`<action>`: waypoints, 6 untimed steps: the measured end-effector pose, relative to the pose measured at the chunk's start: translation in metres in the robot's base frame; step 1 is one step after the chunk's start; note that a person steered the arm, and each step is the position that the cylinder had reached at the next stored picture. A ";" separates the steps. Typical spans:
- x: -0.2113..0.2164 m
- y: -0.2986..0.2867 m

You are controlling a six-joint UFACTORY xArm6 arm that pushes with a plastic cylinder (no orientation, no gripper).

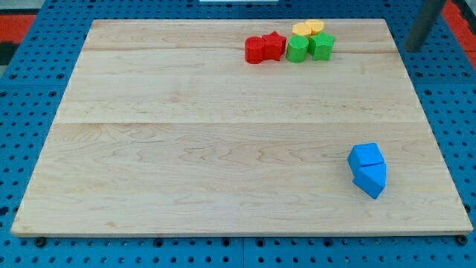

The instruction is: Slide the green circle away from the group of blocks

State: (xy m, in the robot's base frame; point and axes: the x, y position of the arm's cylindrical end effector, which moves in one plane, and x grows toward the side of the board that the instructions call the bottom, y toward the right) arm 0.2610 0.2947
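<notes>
- The tabletop is a pale wooden board lying on a blue pegboard base that shows around its edges.
- Far back and a little right of centre, a tight group of blocks sits close to the board's far edge.
- Leftmost in that group is a red block of rounded shape, touching a red star just to its right.
- Next comes the green circle, pressed against the red star on its left and a green star on its right; it sits in the near row of the group, hemmed in on both sides.
- Behind the two green blocks, at the far edge, lie two yellow blocks, touching each other and the greens; their exact shapes are hard to make out.
- Well apart, near the right side and towards the near edge, two blue blocks are stacked close together: a blue cube-like block and a blue wedge-like block just nearer, touching.
- At the far right corner, a dark rod slants down from above, beyond the board's right edge; its end looks to stop over the pegboard, well right of the green star and touching no block.
- The end effector is only this bare rod, so there is nothing to spread or press together, and it pinches nothing.
</notes>
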 end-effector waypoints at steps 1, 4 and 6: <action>-0.012 -0.053; -0.009 -0.219; 0.019 -0.231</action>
State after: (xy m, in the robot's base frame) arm 0.2802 0.0638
